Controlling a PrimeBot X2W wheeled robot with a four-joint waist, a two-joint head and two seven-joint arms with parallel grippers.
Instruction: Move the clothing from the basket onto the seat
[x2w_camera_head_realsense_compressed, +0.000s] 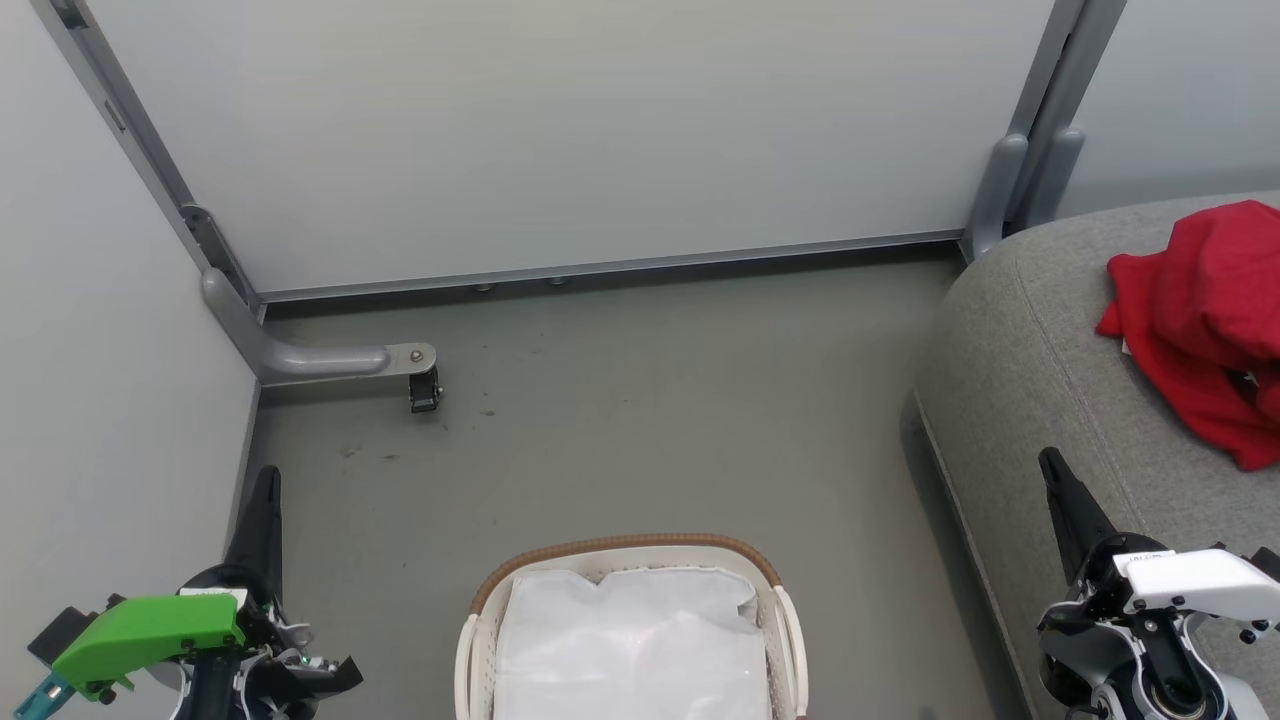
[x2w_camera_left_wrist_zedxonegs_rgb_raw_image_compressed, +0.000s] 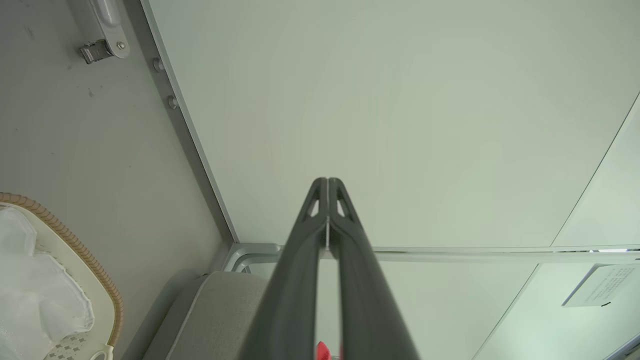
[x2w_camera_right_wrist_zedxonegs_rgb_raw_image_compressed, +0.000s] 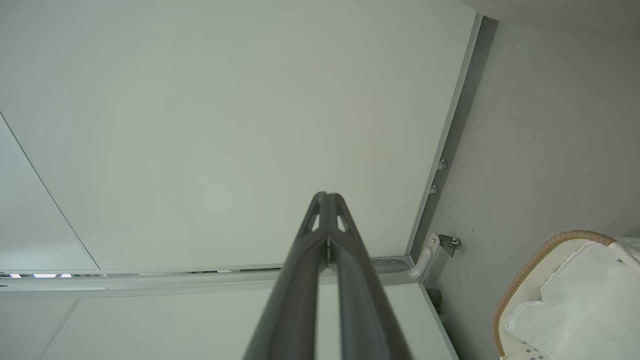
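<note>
We saw left gripper and right gripper both pressed together, holding nothing. Clothing lay on seat, ahead-right of right gripper. Basket sat between grippers, white liner inside.

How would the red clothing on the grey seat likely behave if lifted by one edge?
The clothing lies crumpled in soft folds on the seat, so it would probably hang limp rather than hold shape. It looks thin, so likely light. Its overlapping layers might drag along or slip apart.
</note>
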